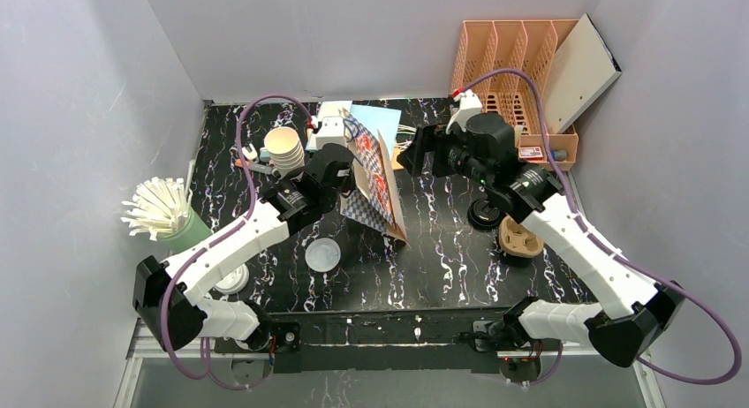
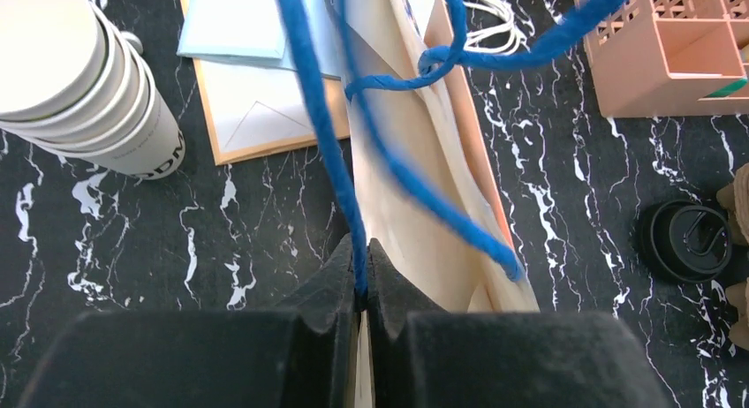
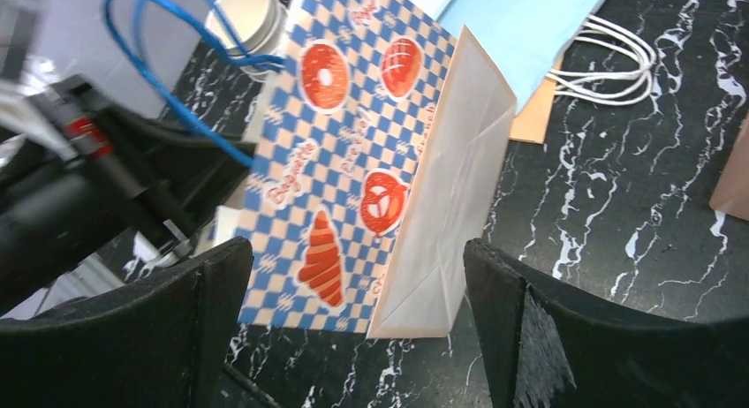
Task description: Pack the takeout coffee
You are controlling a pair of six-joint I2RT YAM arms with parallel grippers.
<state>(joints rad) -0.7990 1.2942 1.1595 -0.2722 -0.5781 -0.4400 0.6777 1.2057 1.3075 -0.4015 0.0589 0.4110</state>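
**Bag held up by its cord, no coffee in sight**

We read this as the bag-opening step. The left gripper (image 2: 363,260) has its jaws pressed together on the blue handle (image 2: 322,125) of the paper bag (image 3: 353,161), pinching the cord right at the fingertips. That grip explains why the bag stands on the table and leans a little. It hangs from the cord more than it supports itself. The right gripper (image 3: 353,275) faces the bag's printed side with its jaws spread wide and nothing between them. We judge it is placed there either to part the mouth or to go and fetch the cup.

We cannot find the takeout coffee, the dark green cup, in any view. It may sit under the right arm, which covers a good stretch of table in the top view.

Each view adds something the others lack:

- **Left wrist:** It alone shows the pinch itself and looks into the bag's pale, nearly closed mouth. It also shows a black lid (image 2: 689,240) lying flat to the right, and the stacked cream cups (image 2: 79,81) to the left (not our cup).
- **Right wrist:** It gives the checked pastry print and the side gusset, folded inwards, so the bag is barely open.
- **Top view:** It places a cardboard cup carrier (image 1: 519,238) just beside the lid, by the right forearm.
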